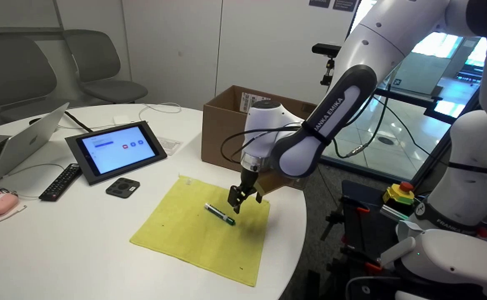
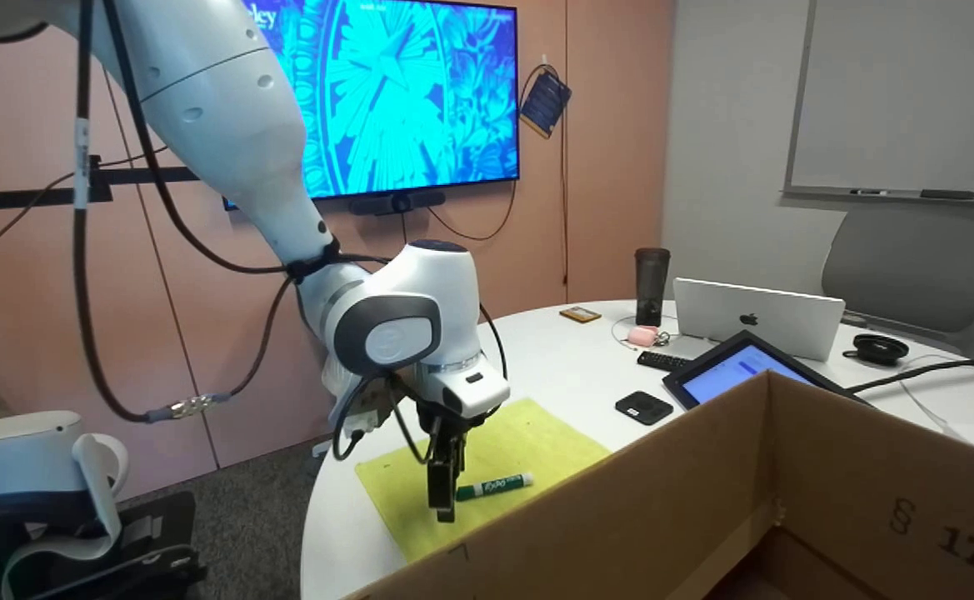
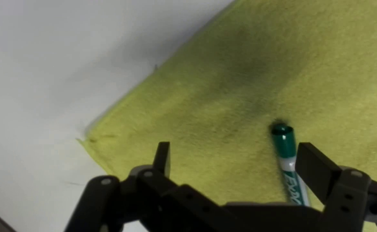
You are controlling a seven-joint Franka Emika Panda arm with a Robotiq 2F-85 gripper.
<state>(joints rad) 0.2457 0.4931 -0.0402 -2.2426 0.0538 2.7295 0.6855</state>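
Observation:
A white marker with a green cap and green label point(image 1: 220, 214) lies on a yellow cloth point(image 1: 185, 237), seen in both exterior views. My gripper point(image 1: 247, 204) hangs low over the cloth beside the marker's capped end, its jaws wide apart and holding nothing. In the wrist view the gripper point(image 3: 233, 151) shows the marker point(image 3: 288, 164) between its fingers, close to the right finger point(image 3: 317, 170). Whether that finger touches the marker I cannot tell. The marker's lower end is hidden behind the gripper's body there.
A tall open cardboard box point(image 1: 222, 137) stands right behind the arm at the table's edge. On the white table point(image 1: 81, 250) are a tablet on a stand point(image 1: 118, 148), a black square device point(image 1: 122, 187), a remote point(image 1: 61, 182), a laptop point(image 1: 22, 146) and a pink case point(image 1: 2, 204).

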